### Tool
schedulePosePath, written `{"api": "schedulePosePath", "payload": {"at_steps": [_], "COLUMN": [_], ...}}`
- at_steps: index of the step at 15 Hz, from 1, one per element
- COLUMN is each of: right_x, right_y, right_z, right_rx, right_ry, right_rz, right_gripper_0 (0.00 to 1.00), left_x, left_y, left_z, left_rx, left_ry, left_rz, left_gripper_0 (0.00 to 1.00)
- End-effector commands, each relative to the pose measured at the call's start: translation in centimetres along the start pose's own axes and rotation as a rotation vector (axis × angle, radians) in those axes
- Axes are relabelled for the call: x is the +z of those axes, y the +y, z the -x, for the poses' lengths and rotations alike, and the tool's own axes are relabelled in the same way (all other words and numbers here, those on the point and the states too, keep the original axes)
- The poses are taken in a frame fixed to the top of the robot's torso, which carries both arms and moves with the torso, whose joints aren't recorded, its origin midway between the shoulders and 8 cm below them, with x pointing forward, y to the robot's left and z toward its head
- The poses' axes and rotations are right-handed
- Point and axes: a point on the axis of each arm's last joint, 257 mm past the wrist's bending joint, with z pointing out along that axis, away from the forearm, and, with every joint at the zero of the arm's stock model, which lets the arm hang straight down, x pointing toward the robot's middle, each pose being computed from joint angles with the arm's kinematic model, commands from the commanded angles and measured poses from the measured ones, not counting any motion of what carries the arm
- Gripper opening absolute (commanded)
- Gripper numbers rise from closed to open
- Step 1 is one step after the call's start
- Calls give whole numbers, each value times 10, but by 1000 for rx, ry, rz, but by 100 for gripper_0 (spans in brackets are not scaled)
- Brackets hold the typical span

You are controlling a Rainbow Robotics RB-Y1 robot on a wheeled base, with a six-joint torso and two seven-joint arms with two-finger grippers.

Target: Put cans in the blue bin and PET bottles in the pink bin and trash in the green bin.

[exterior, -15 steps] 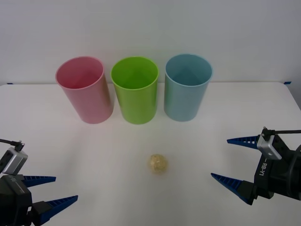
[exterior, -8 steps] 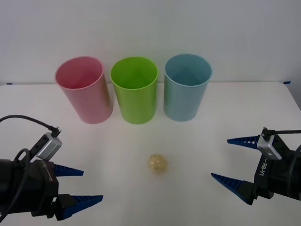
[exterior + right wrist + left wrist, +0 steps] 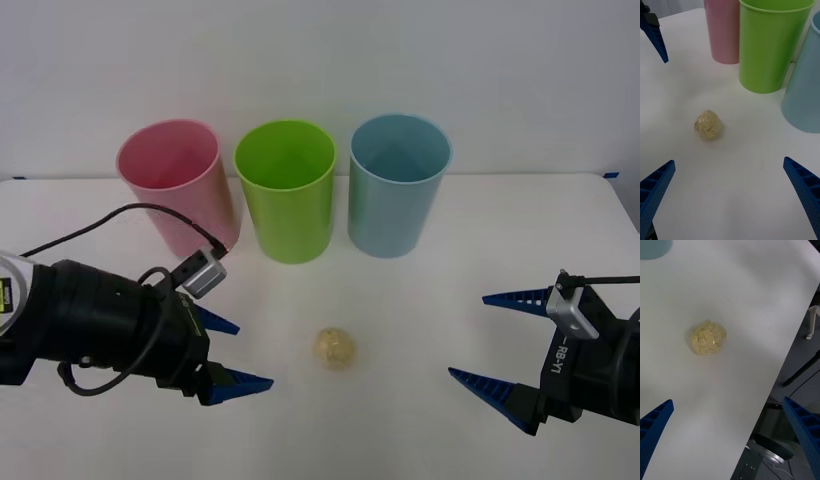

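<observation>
The trash (image 3: 335, 348), a small beige wrinkly ball, lies on the white table (image 3: 420, 300) in front of the green bin (image 3: 287, 190). The pink bin (image 3: 180, 185) stands to its left and the blue bin (image 3: 398, 185) to its right, all upright in a row. My left gripper (image 3: 255, 355) is open just left of the trash, which lies a short way beyond its fingers in the left wrist view (image 3: 708, 338). My right gripper (image 3: 467, 335) hangs open at the table's right, apart from the trash (image 3: 708, 125). Cans and PET bottles are out of view.
The table's front edge (image 3: 771, 390) runs well to the right of the trash in the left wrist view, with dark floor and a stand below. A white wall rises behind the bins. One blue finger (image 3: 655, 33) of the left gripper shows in the right wrist view.
My left arm has swung from the front left corner forward and rightward, bringing its open gripper close to the trash. The right arm and the trash have not moved.
</observation>
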Motion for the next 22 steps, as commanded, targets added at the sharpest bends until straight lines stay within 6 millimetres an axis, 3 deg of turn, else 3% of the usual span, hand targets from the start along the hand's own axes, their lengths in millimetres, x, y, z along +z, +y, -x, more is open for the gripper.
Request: {"api": "schedulePosePath", "payload": {"at_steps": [1,9,22], "right_x": [0,0,0], "right_y": [0,0,0], "right_z": [0,0,0], "right_rx": [0,0,0], "right_ry": [0,0,0], "right_rz": [0,0,0], "right_gripper_0": [100,100,100], "left_x": [16,46,100], "left_y": [4,12,24], "left_z": [7,35,49], "left_rx": [6,42,194], "left_ry": [39,63,112], "left_rz": [-4,-11,1], "left_gripper_0": [100,100,100]}}
